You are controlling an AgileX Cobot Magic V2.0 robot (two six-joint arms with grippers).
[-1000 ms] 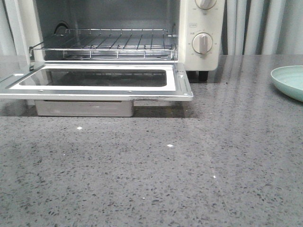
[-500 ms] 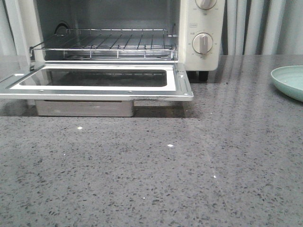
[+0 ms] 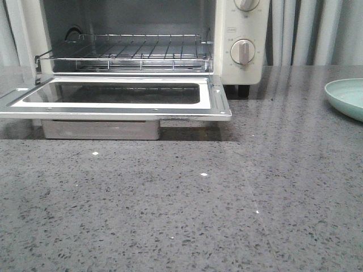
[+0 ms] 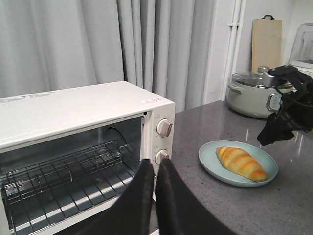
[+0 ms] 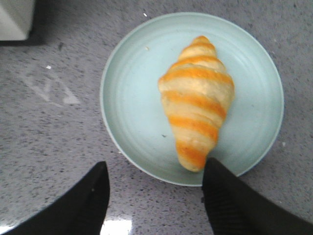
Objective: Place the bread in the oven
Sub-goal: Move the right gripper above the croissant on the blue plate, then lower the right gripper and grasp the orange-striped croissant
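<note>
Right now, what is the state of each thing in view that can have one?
oven: door dropped fully open, wire rack bare.
bread: lying on the plate, not gripped.
plate: on the counter, holding the bread.
left gripper: jaws shut, holding nothing.
right gripper: jaws open, above the plate's edge.
pot: lid on.
</note>
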